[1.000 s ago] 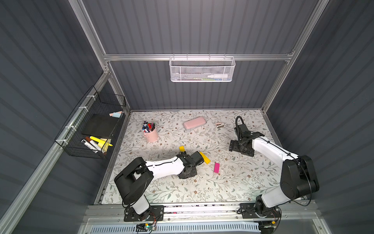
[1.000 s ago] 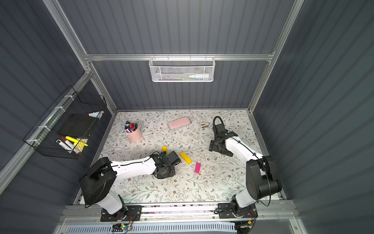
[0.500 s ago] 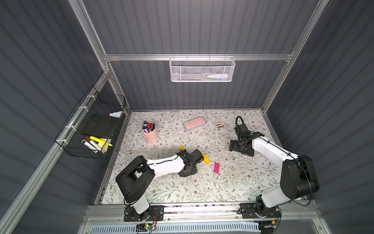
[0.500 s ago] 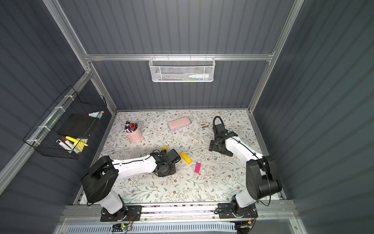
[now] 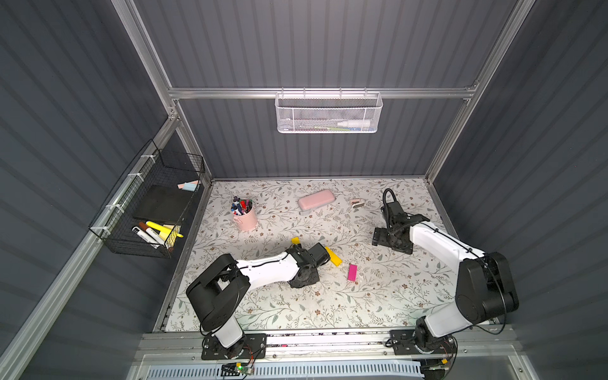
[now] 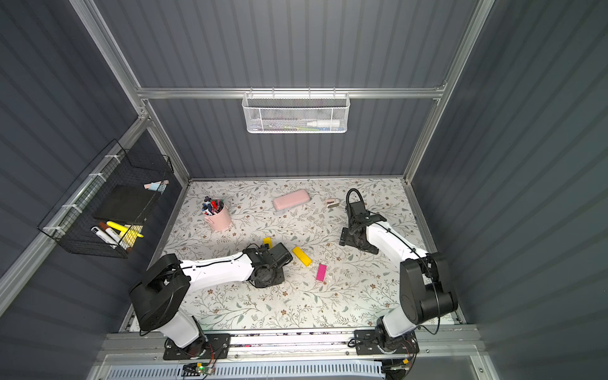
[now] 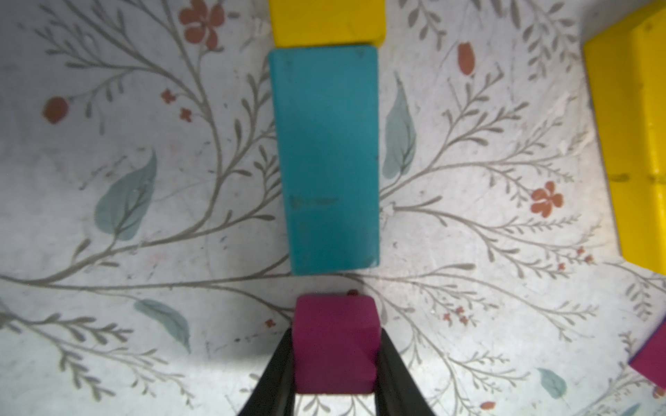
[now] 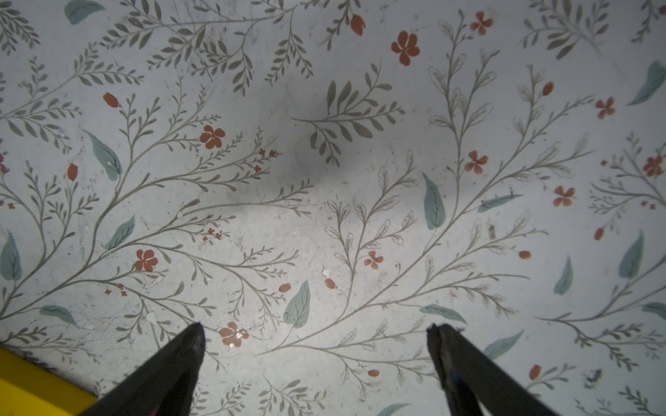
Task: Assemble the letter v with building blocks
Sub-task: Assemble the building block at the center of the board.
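In the left wrist view my left gripper (image 7: 335,354) is shut on the short magenta cube (image 7: 335,342), just short of the end of the teal block (image 7: 326,158). That teal block lies end to end with a yellow block (image 7: 326,21). The second yellow block (image 7: 630,144) and the flat magenta block (image 7: 652,360) lie off to one side. In both top views the left wrist (image 5: 304,278) (image 6: 266,276) hides the cube and the teal block. Showing there are a yellow end (image 5: 295,241), the other yellow block (image 5: 333,256) and the magenta block (image 5: 352,272). My right gripper (image 8: 317,335) (image 5: 390,241) is open over bare mat.
A pink pen cup (image 5: 245,217), a pale pink case (image 5: 316,199) and a small clip (image 5: 357,203) stand toward the back of the floral mat (image 5: 378,296). A black wire basket (image 5: 148,210) hangs on the left wall, a white mesh basket (image 5: 329,113) on the back wall.
The left arm has shifted only slightly over the blocks, still shut on the magenta cube. The right arm has not moved.
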`<state>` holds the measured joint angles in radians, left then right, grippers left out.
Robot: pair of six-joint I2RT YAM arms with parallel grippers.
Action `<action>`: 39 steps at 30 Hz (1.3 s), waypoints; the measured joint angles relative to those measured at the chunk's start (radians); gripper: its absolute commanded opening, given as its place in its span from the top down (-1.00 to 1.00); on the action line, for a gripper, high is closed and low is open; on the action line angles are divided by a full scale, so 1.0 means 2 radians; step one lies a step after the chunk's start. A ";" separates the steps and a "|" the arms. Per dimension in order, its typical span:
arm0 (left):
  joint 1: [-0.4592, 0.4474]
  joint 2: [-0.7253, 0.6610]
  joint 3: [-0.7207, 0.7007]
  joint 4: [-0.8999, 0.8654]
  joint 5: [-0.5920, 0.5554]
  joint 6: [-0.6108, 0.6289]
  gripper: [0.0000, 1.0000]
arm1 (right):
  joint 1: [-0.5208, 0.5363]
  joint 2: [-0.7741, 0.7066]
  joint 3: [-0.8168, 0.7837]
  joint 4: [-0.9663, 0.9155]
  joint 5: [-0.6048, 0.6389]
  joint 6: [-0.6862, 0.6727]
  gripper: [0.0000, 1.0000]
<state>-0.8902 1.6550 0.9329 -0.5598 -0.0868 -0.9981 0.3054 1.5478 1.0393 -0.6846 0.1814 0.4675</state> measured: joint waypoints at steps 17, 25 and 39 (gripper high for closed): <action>0.000 0.016 0.019 -0.021 -0.006 0.013 0.40 | 0.000 0.003 0.000 0.000 -0.001 0.000 -0.98; 0.000 0.031 0.035 -0.023 -0.011 0.021 0.37 | 0.000 0.006 0.000 0.000 0.000 0.000 -0.98; 0.001 0.031 0.035 -0.023 -0.015 0.020 0.31 | 0.000 0.006 0.000 0.000 -0.001 0.000 -0.98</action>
<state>-0.8890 1.7172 1.0039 -0.6056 -0.1165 -0.9573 0.3054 1.5604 1.0393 -0.6846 0.1802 0.4675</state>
